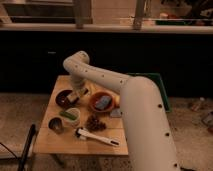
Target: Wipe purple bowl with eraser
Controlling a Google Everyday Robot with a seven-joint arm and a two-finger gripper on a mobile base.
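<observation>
The purple bowl [62, 98] sits at the left rear of the small wooden table [60, 142]. My gripper [73, 95] reaches down from the pale arm to the bowl's right rim. It is shut on the eraser [70, 96], a small pale block held at the rim, just over the bowl's dark inside. The gripper body hides part of the rim.
An orange bowl [95, 105] holding a blue pad [103, 102] stands right of the gripper. A cream-green cup [72, 116], a small grey cup [56, 125], a brown clump [95, 122] and a long white-handled tool [98, 137] lie toward the front. A green bin [159, 87] stands behind the arm.
</observation>
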